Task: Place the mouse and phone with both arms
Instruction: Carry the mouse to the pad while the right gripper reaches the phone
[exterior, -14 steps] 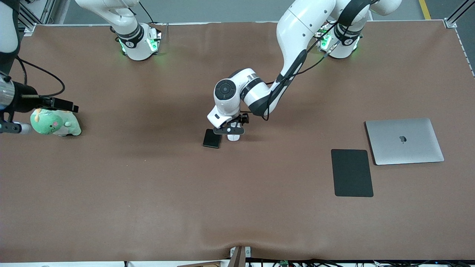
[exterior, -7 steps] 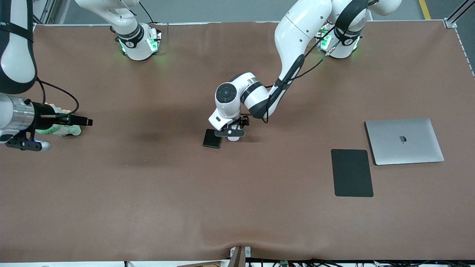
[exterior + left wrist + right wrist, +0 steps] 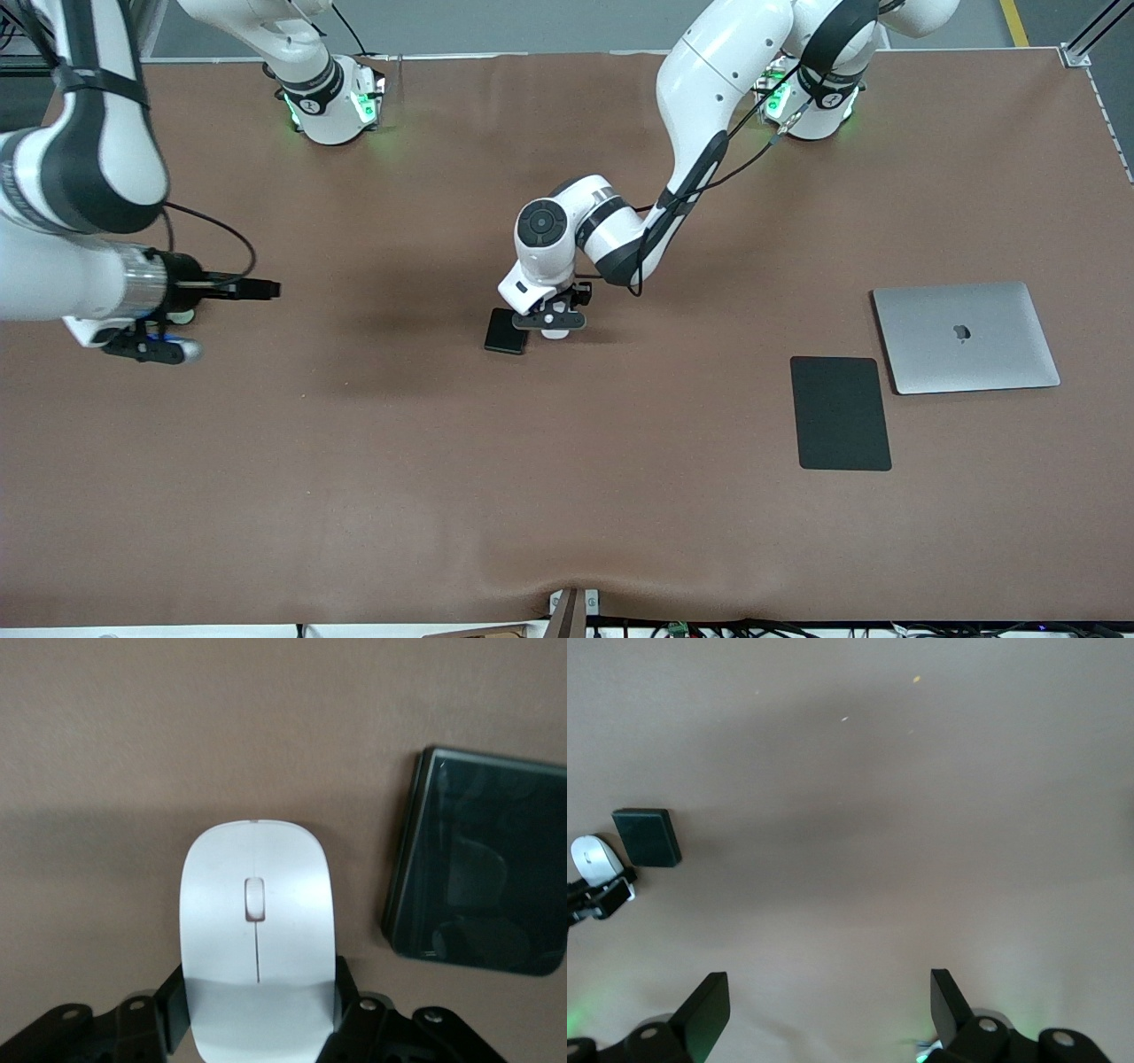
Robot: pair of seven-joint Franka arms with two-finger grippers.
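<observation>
The white mouse (image 3: 556, 333) lies mid-table beside the black phone (image 3: 506, 331), on the side toward the left arm's end. My left gripper (image 3: 551, 319) is down on the mouse. In the left wrist view its fingers (image 3: 173, 1005) press both sides of the mouse (image 3: 257, 904), with the phone (image 3: 483, 868) flat alongside. My right gripper (image 3: 151, 347) is open and empty over bare table near the right arm's end. The right wrist view shows its wide-apart fingers (image 3: 709, 1005), and farther off the phone (image 3: 647, 836) and the mouse (image 3: 589, 859).
A large flat matte black pad (image 3: 840, 413) lies toward the left arm's end. A closed silver laptop (image 3: 966, 337) lies beside it, farther from the front camera. The brown table cover (image 3: 354, 461) lies bare around them.
My right arm has swung in from the table's end toward the middle and now covers the green plush toy. My left gripper has sunk a little lower onto the mouse.
</observation>
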